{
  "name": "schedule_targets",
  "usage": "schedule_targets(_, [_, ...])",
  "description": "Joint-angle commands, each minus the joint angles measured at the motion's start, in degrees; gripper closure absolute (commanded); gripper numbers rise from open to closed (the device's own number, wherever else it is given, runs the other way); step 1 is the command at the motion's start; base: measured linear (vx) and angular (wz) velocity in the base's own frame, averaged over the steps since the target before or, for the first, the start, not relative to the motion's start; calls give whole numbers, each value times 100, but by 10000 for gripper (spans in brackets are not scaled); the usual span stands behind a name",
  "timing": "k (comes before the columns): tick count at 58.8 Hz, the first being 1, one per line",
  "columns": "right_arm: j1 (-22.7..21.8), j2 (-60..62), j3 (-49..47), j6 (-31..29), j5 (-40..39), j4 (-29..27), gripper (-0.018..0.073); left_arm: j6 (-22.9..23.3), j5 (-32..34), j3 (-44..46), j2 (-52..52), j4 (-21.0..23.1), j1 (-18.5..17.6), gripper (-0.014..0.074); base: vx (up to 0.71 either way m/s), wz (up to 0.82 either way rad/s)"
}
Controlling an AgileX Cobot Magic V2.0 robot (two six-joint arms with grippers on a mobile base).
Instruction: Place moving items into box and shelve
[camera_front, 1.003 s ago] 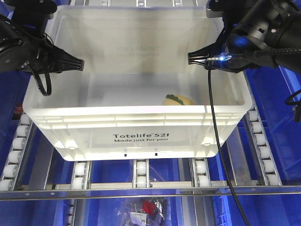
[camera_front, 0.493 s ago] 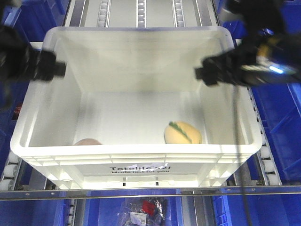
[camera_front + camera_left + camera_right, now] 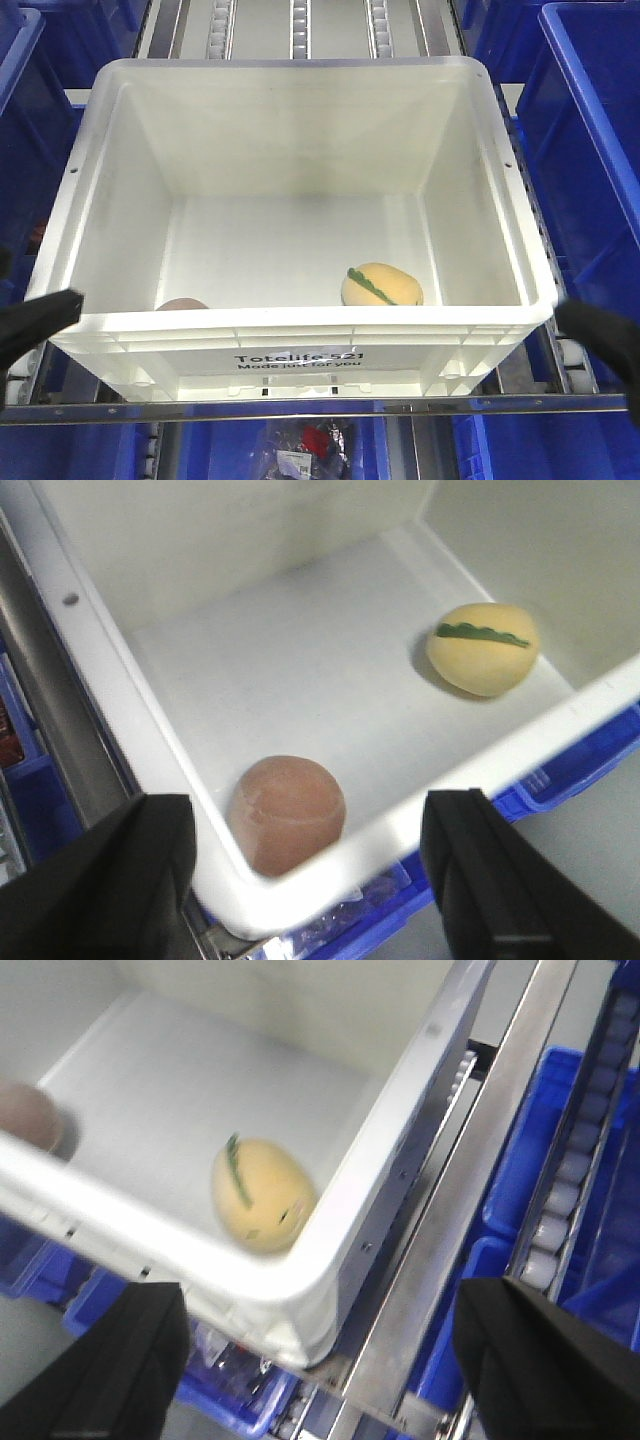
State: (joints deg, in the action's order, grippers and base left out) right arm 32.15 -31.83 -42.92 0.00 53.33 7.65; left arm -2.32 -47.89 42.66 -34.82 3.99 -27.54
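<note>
Two plush balls lie on the floor of the large white ribbed plastic crate (image 3: 300,190), which now sits flat on the roller shelf rails (image 3: 297,20) with its black "Totelife" print facing the front camera. Half a second ago both of my grippers were up at the crate's side walls; a second ago the crate was tilted and raised. Now my arms have drawn back to just outside its front corners.

Far left: my left gripper (image 3: 310,880), fingers spread wide with nothing between them, hanging just outside the near-left corner; only a dark finger (image 3: 35,320) shows in the front view. Dusty brown-pink plush ball (image 3: 288,810) sits tucked in that corner against the front wall, barely peeking over the rim from the front.

Centre-right: yellow-orange plush fruit with a green leaf strip (image 3: 381,285), near the front wall, well apart from the pink one.

Far right: my right gripper (image 3: 320,1360), also spread wide and empty, off the near-right corner. Blue plastic bins (image 3: 590,150) flank the crate.

Judgement: items boxed, crate released on the shelf; task looks essentially finished, only the retreat remains.
</note>
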Motion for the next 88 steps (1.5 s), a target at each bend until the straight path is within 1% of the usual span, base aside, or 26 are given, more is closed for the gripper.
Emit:
schedule_targets(1, [-5,412,34,-185,-66,-125,-7,-35,196,-11,363,99,-20,26,0,0])
schedule_targets(8, [-5,858,223,41,78,-178,16,-4,2,-100,731,86,-20,26,0,0])
schedule_targets(15, [-5,1035,248,334,307,-2,57,133,1,-100,893,75,-14,32,0,0])
schedule_targets(19, [-5,1034,248,371,479,72,91,308,-5,-100,899,49,-14,53,0,0])
schedule_targets(23, [-5,1034,248,432,563,97,137,337,-24,-100,894,21,-14,88,0,0])
schedule_targets(27, [-5,1034,248,571,595,159,192,359,-51,-100,894,27,-14,137,0,0])
schedule_targets(31, [-5,1034,248,613,624,178,267,359,-98,-100,894,27,-14,195,0,0])
schedule_targets(40, [-5,1034,248,601,662,270,456,353,-315,-100,894,22,-14,377,0,0])
schedule_targets(47, [-5,1034,248,500,734,291,577,353,-442,-100,894,22,-14,506,0,0])
schedule_targets(54, [-5,1034,248,507,933,278,577,353,-495,-100,894,22,-14,590,0,0])
schedule_targets(58, [-5,1034,248,501,959,278,575,353,-495,-100,894,22,-14,619,0,0])
schedule_targets(75, [-5,1034,248,501,959,278,575,353,-496,-106,964,27,-7,620,0,0])
schedule_targets(77, [-5,1034,248,501,959,270,575,353,-493,-106,992,32,73,620,0,0])
schedule_targets(79, [-5,1034,248,501,959,270,575,353,-494,-106,1043,68,228,620,0,0])
schedule_targets(82, [-5,1034,248,501,966,276,575,339,-456,-106,1153,49,591,620,0,0])
schedule_targets(83, [-5,1034,248,501,966,276,575,232,-420,-106,1206,-37,804,620,0,0])
schedule_targets(85, [-5,1034,248,501,973,270,575,111,-338,-133,1308,-239,1081,619,0,0])
schedule_targets(88, [-5,1034,248,501,973,264,575,85,-34,-285,1529,-399,1484,619,0,0])
